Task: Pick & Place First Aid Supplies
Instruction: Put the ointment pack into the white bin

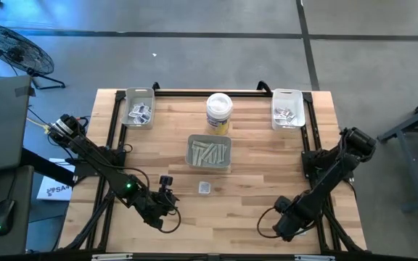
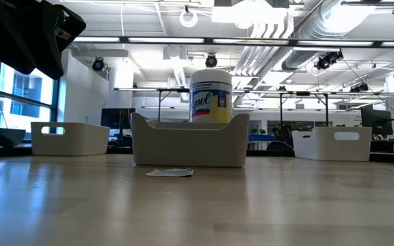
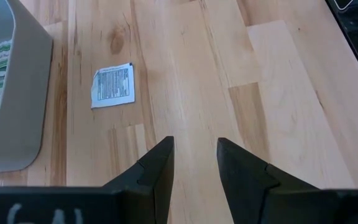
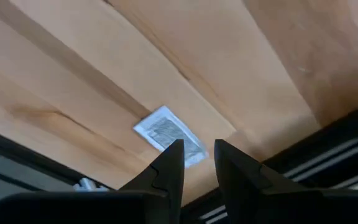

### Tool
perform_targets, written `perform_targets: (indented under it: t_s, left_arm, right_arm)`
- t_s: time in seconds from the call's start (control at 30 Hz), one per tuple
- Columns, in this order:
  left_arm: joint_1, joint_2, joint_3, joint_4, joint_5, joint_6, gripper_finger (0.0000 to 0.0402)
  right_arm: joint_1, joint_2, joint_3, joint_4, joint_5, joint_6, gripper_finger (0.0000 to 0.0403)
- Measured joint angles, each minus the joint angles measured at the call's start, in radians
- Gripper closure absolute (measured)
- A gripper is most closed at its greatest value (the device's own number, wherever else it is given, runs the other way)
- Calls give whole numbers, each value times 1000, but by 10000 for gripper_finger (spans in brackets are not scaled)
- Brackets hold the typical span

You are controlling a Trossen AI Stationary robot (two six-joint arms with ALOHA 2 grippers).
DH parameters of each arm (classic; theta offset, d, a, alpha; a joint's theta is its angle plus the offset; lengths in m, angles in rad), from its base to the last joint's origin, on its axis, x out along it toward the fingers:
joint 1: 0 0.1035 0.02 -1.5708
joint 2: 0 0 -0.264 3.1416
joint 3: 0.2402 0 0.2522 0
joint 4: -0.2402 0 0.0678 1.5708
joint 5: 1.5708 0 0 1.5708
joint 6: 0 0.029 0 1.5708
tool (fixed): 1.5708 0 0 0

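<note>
High view shows the reach step: the left gripper (image 1: 167, 190), fingers parted and empty, hovers near one square packet (image 1: 204, 188) at its 3 o'clock while the right gripper (image 1: 285, 217), also parted and empty, reaches for another at the table's 5 o'clock — next, pinch it.

Square packet (image 2: 169, 173) flat on table (image 2: 197, 212), before centre tray (image 2: 189, 147).

- desk (image 1: 267, 167): pale wood in joined planks, smooth with a soft sheen, grain and a knot showing.
- desk frame (image 1: 115, 116): black metal rails, matt.
- trays (image 1: 209, 154): grey and white plastic, smooth, matt.
- square packet (image 3: 113, 85): thin white paper with dark print, slightly crinkled.
- tub (image 2: 211, 96): white plastic, glossy yellow label.
- left gripper (image 3: 194, 165) and right gripper (image 4: 199, 163): dark matt plastic jaws.
</note>
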Motion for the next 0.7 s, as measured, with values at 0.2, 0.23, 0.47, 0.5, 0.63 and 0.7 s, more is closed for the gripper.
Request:
perform_targets:
  t_s: [0.2,0.23,0.47,0.5,0.63,0.7]
  left_arm:
    - [0,0,0,0,0,0,282]
    - [0,0,0,0,0,0,282]
    - [0,0,0,0,0,0,282]
    - [0,0,0,0,0,0,282]
    - [0,0,0,0,0,0,282]
    - [0,0,0,0,0,0,282]
  right_arm:
    - [6,6,0,46,-33,27,320]
    - [8,16,0,54,-44,43,320]
    - [22,119,0,140,-194,102,350]
    - [22,127,0,157,-211,100,359]
    - [22,131,0,198,-197,97,396]
    - [21,131,0,192,-184,97,397]
